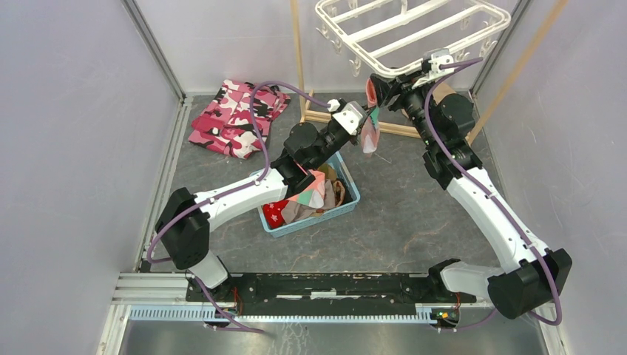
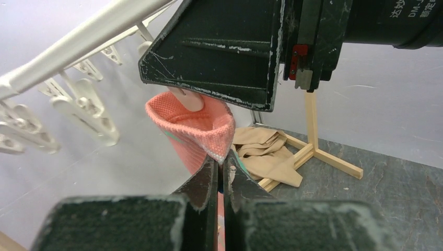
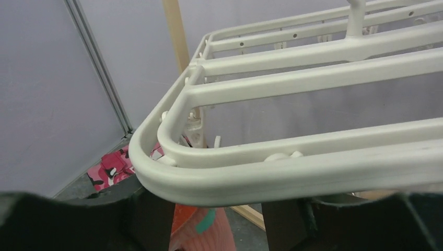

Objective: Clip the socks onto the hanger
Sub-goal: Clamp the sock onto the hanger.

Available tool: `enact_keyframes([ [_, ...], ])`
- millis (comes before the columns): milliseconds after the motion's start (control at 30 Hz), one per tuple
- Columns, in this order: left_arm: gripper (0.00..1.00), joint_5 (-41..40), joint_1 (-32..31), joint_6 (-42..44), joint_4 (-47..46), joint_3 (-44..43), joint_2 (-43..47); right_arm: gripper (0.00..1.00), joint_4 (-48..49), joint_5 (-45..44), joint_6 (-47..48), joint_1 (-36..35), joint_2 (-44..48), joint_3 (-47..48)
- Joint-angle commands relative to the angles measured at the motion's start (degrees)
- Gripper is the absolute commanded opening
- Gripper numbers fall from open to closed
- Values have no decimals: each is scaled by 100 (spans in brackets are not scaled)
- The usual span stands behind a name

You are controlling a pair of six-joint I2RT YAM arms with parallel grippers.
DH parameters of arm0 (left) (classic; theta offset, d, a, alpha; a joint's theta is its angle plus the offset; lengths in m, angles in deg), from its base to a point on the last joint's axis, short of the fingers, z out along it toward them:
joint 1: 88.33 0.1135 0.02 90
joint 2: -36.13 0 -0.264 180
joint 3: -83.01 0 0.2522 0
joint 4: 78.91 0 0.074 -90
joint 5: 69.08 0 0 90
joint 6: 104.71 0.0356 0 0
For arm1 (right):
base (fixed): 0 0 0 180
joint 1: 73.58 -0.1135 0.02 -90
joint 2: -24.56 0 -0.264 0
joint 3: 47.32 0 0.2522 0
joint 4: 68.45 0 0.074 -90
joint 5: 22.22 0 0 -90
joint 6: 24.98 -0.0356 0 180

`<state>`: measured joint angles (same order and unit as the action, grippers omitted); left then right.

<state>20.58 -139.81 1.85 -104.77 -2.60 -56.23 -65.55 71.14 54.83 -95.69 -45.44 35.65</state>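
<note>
Top view: left gripper is up at mid-table, just below the near-left corner of the hanger. A salmon sock dangles from it. Right gripper is just beside it, right under the hanger rim and touching the sock's upper end. The blue basket sits under the left arm with the other socks heaped inside. The pink camo garment lies at far left and the wooden stand is behind.

Left wrist: left gripper has its fingers pressed together, pinching the sock at the cuff edge, with the cuff mouth gaping. Right gripper's black body hangs directly over the cuff. A pale peg tip pokes into the cuff under it, but whether it bites the fabric can't be told. Hanger rim runs along the upper left, with clip pegs dangling free. The tan cloth lies on the floor by the wooden stand.

Right wrist: right gripper has its fingers spread, one on each side, gripping nothing. Hanger corner crosses in front. The sock shows in the gap below the rim. The camo garment is low left and the wooden stand pole is behind.
</note>
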Motion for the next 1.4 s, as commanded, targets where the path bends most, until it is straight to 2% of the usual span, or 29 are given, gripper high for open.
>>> enact_keyframes([
  [0,2,8,-4,-183,-347,-252,-12,63,-9,-100,111,22,192,25],
  [133,3,8,-3,-221,-330,-259,-3,73,-75,1,245,31,354,-33],
  [233,7,8,-4,-275,-335,-236,27,79,-150,126,434,31,550,-146],
  [433,38,5,-2,-390,-249,-94,212,86,-547,300,901,45,1055,-464],
  [600,59,69,-2,-639,-49,205,524,90,-752,183,975,125,1526,-858],
  [900,77,271,-2,-1175,665,719,1191,95,-1340,464,997,373,1914,-1072],
  [967,82,284,-2,-1430,881,961,1475,98,-1552,571,1205,441,2018,-1092],
  [1200,98,205,15,-2466,1774,1827,2579,98,-2353,853,1789,588,2469,-1370],
  [1267,100,227,31,-2842,1811,2064,2863,98,-2580,894,1746,624,2541,-1425],
  [1367,100,70,33,-3617,1389,2595,3231,98,-2853,1192,1498,683,2607,-1457],
])
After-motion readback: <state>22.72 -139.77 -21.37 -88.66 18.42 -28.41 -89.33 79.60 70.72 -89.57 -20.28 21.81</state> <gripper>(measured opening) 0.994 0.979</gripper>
